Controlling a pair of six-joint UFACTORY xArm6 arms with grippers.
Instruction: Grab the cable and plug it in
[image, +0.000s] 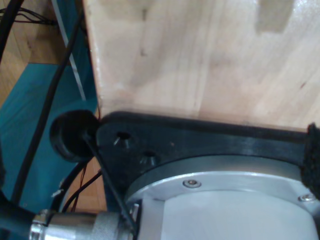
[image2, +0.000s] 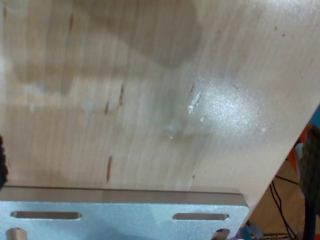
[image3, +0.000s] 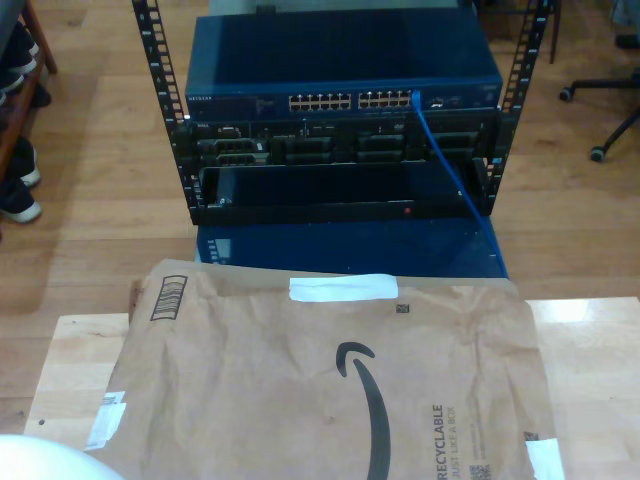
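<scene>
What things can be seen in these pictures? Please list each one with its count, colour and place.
cable: one, bright blue, one end in a port at the exterior view's right of the switch, running down past the rack
network switch: one, dark blue, top of the rack
rack: one, black, on the floor behind the table
paper mailer: one, brown, flat on the table
table: one, light wood, front of the exterior view
shoes: dark, exterior view's left edge
arm base plate: one, black, on the table
</scene>
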